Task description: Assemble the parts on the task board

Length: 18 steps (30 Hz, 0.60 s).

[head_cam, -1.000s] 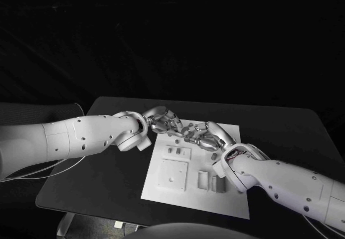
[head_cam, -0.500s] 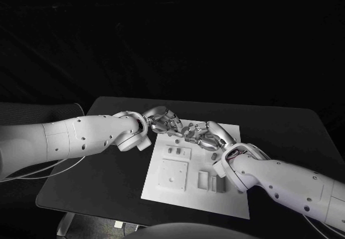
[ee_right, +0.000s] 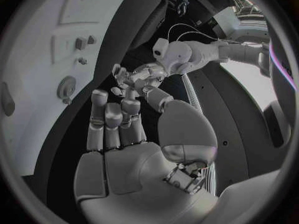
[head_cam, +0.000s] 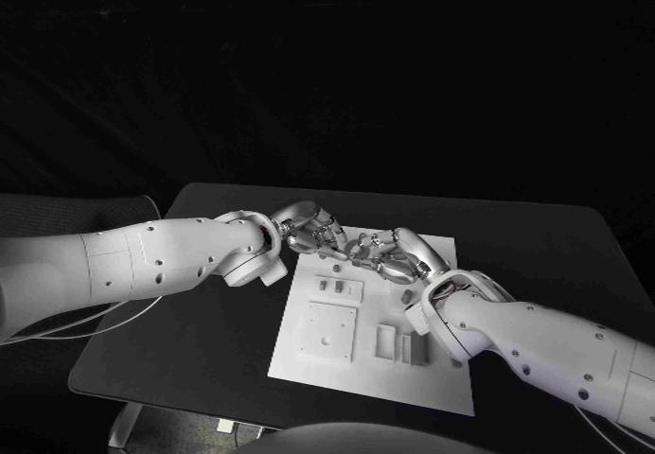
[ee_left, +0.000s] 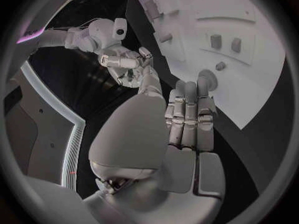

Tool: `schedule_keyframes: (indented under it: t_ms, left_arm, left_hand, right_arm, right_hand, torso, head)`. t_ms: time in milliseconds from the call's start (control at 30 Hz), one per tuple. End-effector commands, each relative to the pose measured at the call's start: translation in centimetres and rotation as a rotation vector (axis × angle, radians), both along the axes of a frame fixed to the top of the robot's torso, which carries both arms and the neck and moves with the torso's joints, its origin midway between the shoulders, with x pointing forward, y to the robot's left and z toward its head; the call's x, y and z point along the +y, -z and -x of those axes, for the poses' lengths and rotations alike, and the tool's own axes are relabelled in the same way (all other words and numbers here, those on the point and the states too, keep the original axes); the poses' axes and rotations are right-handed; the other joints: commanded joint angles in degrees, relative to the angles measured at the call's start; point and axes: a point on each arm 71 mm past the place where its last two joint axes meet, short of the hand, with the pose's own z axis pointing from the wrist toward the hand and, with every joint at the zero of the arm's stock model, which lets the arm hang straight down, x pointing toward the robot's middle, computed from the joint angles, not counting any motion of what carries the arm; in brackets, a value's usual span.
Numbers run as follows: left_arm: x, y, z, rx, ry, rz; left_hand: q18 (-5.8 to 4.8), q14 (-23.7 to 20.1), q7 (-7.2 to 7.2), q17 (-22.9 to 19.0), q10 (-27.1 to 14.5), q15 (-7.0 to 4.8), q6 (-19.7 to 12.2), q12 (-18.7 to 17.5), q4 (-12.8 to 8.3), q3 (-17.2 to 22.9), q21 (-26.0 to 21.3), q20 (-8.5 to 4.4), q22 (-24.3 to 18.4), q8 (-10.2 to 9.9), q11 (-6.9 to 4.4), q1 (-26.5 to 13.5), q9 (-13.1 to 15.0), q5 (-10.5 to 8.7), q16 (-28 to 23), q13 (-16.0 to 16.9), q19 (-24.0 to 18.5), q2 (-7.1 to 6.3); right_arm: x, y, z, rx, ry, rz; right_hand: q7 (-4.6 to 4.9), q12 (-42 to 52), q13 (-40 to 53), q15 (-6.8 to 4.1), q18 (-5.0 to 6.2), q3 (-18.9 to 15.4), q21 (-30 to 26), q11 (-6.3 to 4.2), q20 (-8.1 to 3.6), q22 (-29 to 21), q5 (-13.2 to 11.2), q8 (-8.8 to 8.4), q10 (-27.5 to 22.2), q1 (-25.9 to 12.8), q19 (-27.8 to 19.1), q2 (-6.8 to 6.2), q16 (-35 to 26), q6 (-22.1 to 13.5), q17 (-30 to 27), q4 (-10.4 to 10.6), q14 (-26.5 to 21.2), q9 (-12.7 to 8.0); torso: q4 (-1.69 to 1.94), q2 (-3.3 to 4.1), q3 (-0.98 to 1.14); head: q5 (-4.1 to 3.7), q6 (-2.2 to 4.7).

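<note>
The white task board [head_cam: 434,386] lies in the middle of the black table. My left hand [head_cam: 311,230] and my right hand [head_cam: 393,253] hover over its far left corner, fingertips meeting. In the left wrist view the left hand [ee_left: 181,129] has its fingers bent and side by side, thumb reaching to the right hand [ee_left: 127,64]. The right hand [ee_right: 121,134] is held the same way towards the left hand [ee_right: 138,78]. Whether a part is pinched where they meet is hidden. Small parts [head_cam: 329,284] stand on the board [ee_left: 261,79].
A square raised block [head_cam: 327,331] and two upright slotted pieces [head_cam: 398,344] sit on the board's near half. A round socket [ee_right: 65,87] and small pegs [ee_right: 79,43] show on the board [ee_right: 31,109]. Bare black table [head_cam: 204,331] flanks the board on both sides.
My right hand has edged a little farther away and towards the left hand, closing the gap between the fingertips. The left hand has stayed still.
</note>
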Motion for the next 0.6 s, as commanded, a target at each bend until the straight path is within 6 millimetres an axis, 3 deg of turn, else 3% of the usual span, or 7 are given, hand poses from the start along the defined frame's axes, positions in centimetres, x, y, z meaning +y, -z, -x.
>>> schedule_keyframes:
  t_ms: [33,600]
  left_arm:
    - [-0.29,-0.03,0.09,0.003,0.018,0.003]
    - [-0.39,-0.07,0.10,-0.001,0.022,0.006]
  left_hand:
    - [0.60,-0.3,0.12,0.0,-0.4,0.00,0.1,0.4,0.1,-0.4,-0.1,0.27,0.1,0.4,0.14,0.5,0.1,-0.16,0.1,0.1,0.0,0.06]
    - [0.58,-0.3,0.18,0.0,-0.5,0.07,0.0,0.5,0.1,-1.2,-0.1,0.32,0.0,0.4,0.20,-0.2,0.1,-0.23,0.1,0.2,0.0,-0.07]
  right_arm:
    - [0.20,-0.06,0.10,-0.009,-0.016,-0.001]
    - [0.28,0.08,0.02,0.003,-0.022,0.006]
  right_hand:
    - [0.33,0.0,0.1,-0.45,0.87,-0.2,-0.2,0.00,-0.05,0.3,0.2,0.26,-0.3,0.0,0.3,0.46,-0.3,-0.2,0.0,0.1,0.1,0.1]
    - [0.33,0.0,0.1,-0.45,0.87,-0.2,-0.2,0.00,-0.05,0.3,0.1,0.29,-0.3,0.0,0.3,0.46,-0.3,-0.2,0.0,0.1,0.1,0.1]
  torso:
    - [0.01,0.01,-0.01]
    - [0.01,0.01,-0.01]
  head:
    - [0.02,-0.02]
    - [-0.05,0.01]
